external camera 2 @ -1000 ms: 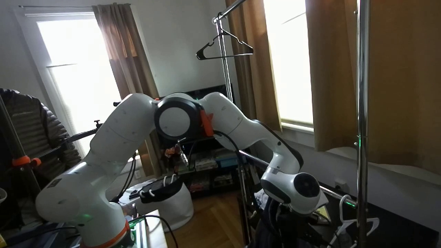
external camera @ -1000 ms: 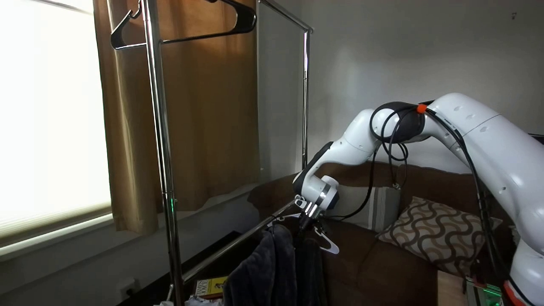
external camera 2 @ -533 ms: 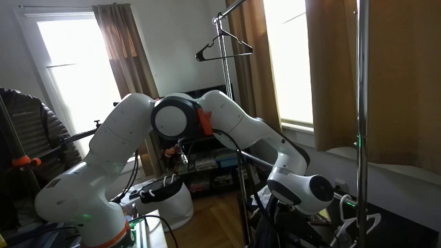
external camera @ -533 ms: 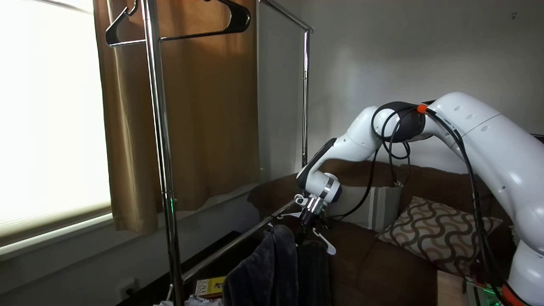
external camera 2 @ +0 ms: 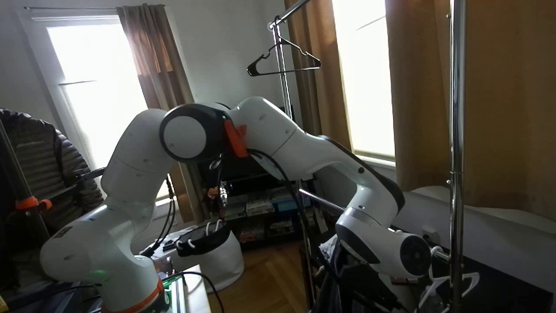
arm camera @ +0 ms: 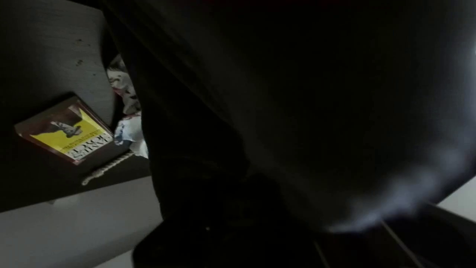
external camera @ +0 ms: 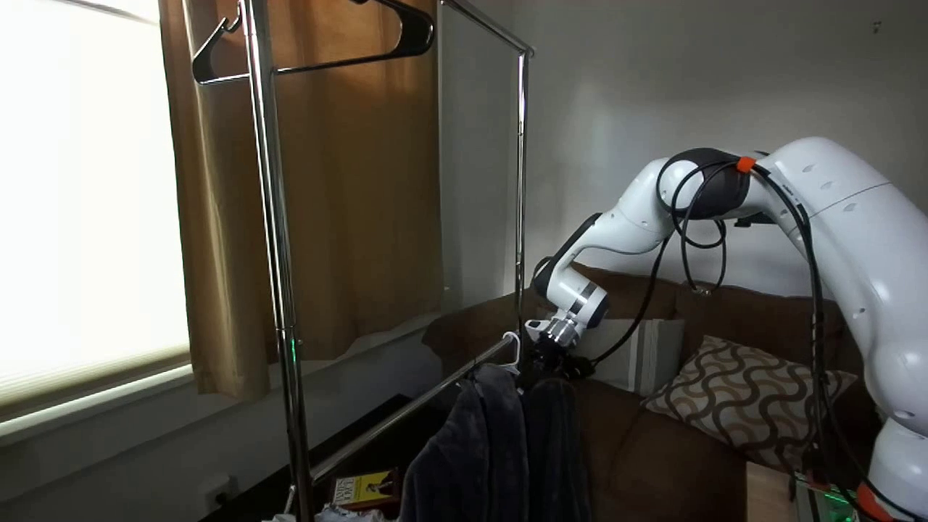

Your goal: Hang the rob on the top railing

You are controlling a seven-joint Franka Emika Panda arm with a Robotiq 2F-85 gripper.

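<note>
Grey plush robe [external camera: 496, 442] and my claw [external camera: 544, 358] both hang well below the top railing [external camera: 484, 25]; whether I'm clamped, I cannot tell. Lifting, bulky folds could snag the lower crossbar [external camera: 395, 418].

Dark grey robe [external camera: 500, 446], hanging, below top railing [external camera: 486, 26]

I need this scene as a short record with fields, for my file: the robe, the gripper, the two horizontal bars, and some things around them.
Robe: dark grey, hanging low, its upper end near the lower crossbar
Gripper: at the robe's upper end; too dark to tell if open or shut
Lower crossbar: metal, well below the top railing
Top railing: a black hanger hooked on it
Sofa: brown, with a patterned cushion
Book: partly yellow cover
Task state: robe not yet on the top railing
</note>
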